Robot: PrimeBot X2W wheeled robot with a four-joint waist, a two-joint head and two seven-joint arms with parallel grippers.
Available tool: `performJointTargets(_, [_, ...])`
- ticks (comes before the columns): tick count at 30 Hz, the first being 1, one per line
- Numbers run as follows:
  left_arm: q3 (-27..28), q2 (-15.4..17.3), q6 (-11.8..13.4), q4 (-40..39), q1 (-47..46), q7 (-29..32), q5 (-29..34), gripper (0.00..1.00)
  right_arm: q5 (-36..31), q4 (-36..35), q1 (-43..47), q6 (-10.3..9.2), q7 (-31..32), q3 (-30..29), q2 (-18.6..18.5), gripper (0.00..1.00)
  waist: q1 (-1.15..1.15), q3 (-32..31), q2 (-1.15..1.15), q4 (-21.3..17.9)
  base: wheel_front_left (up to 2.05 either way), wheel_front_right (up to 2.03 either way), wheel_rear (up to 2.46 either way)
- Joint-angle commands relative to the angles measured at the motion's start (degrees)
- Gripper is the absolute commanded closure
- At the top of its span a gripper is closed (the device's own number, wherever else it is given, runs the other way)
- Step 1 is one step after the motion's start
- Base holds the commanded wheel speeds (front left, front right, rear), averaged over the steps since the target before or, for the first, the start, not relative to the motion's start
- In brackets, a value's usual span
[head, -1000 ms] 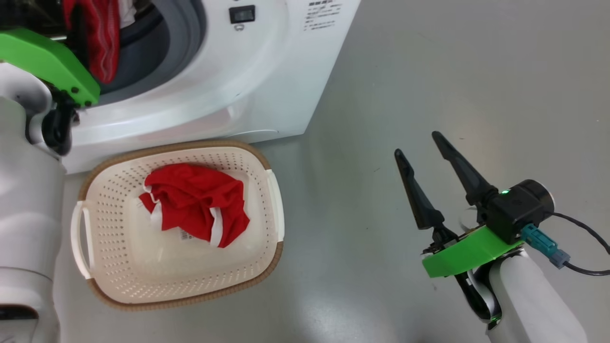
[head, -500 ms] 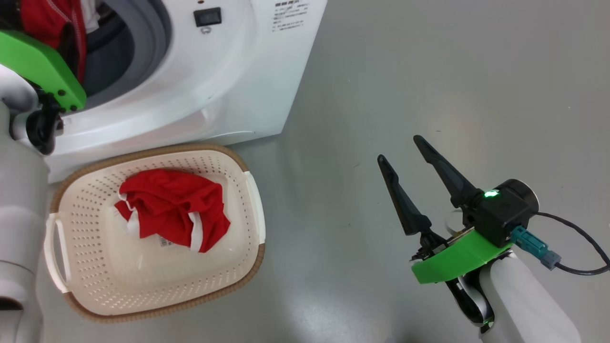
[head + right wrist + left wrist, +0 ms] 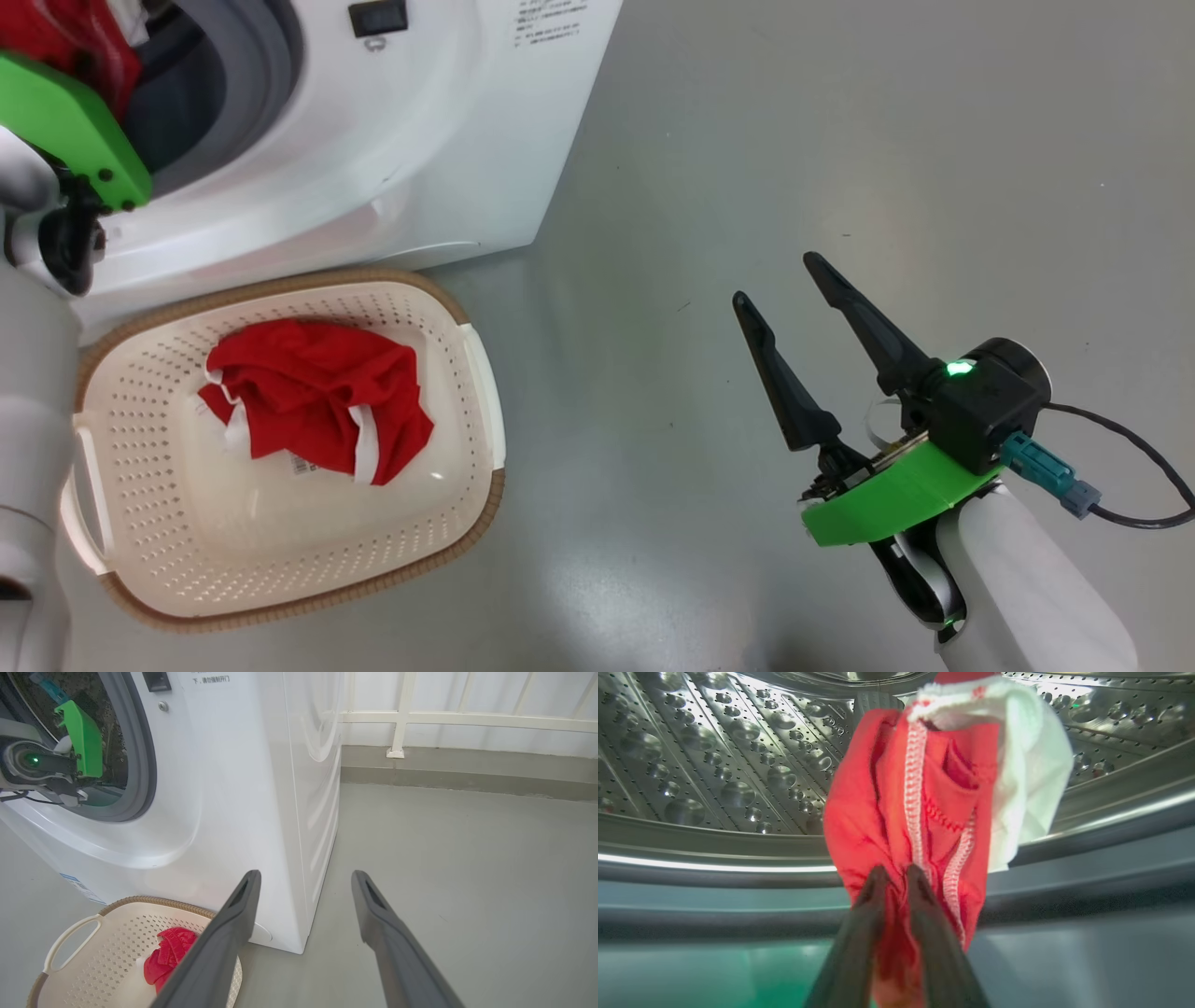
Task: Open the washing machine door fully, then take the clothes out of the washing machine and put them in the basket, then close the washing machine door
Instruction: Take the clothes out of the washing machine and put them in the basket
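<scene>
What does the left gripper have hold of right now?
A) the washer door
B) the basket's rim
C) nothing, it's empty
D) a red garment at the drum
D: in the left wrist view the left gripper pinches the red garment between its fingers, with the steel drum behind it.

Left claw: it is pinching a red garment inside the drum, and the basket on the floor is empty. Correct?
Wrong on the basket: it is not empty. The head view shows a red garment with white trim lying in it. The left claw does pinch a red garment with white stitching inside the drum.
</scene>
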Motion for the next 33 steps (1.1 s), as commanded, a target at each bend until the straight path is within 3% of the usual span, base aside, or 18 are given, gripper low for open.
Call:
performJointTargets(1, [0.2,2.5,0.5,-0.6,-1.1,-0.7,0.4,1.0,0.4,-1.1,-0.2,0.36,-0.4,0.8,0.0,0.0,0.0,0.1,0.0,0.1,0.0,0.0,0.0])
performJointTargets(8, [-0.8,2.5,0.5,-1.6,-1.1,-6.7,1.1,1.0,0.4,-0.8,-0.5,0.36,-0.4,0.4,0.1,0.0,0.0,0.3,0.0,0.9,0.0,0.0,0.0])
performJointTargets(18, [-0.5,1.3,-1.5,-2.3,1.7,-17.2,0.0,1.0,0.3,-0.3,-0.4,0.36,-0.4,0.0,0.0,0.0,0.0,-1.3,0.0,2.7,0.0,0.0,0.0])
performJointTargets(28, [0.1,0.9,-2.8,-5.6,6.9,-20.7,-0.8,1.0,0.2,0.0,0.3,0.36,-0.4,-0.5,-0.8,0.0,0.0,-4.5,0.0,5.2,0.0,0.0,0.0])
performJointTargets(33, [1.5,1.2,-2.7,-11.2,10.3,-20.8,-0.8,1.0,0.1,0.3,0.9,0.36,-0.4,-0.8,-0.9,0.0,0.0,-6.3,0.0,6.3,0.0,0.0,0.0])
